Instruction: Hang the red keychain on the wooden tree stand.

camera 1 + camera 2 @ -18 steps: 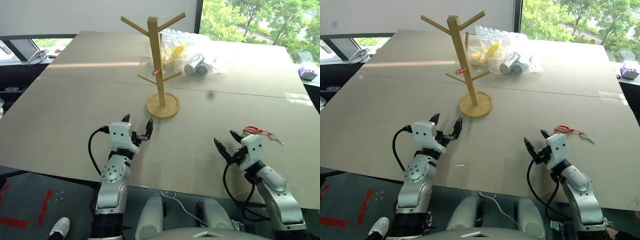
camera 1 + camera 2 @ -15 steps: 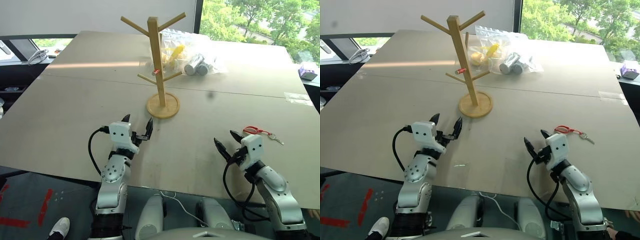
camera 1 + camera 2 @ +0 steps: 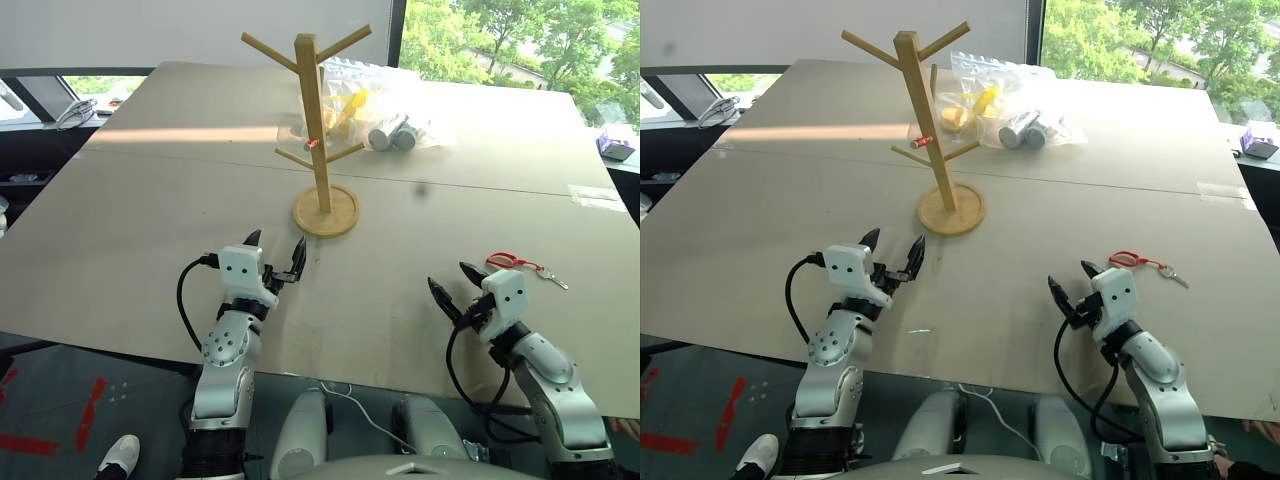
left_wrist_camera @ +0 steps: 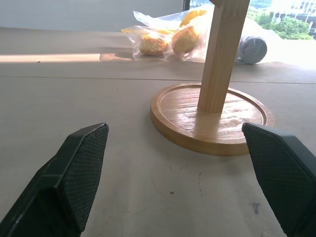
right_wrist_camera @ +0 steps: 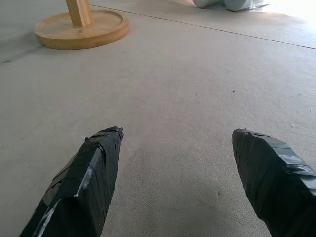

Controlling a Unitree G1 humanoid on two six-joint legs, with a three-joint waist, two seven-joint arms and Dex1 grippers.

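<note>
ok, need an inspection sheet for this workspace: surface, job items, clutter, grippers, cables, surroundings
Surface: grey-brown tabletop, one seam across.
Job's things: red cord keychain with small metal key flat on the table; light-wood tree stand upright.
Clutter: clear plastic bags of yellow food and grey cans behind the stand.
Grippers: left gripper open, empty; right gripper open, empty, beside the keychain.
Cables: black wrist cables.
Surroundings: windows, trees.
</note>
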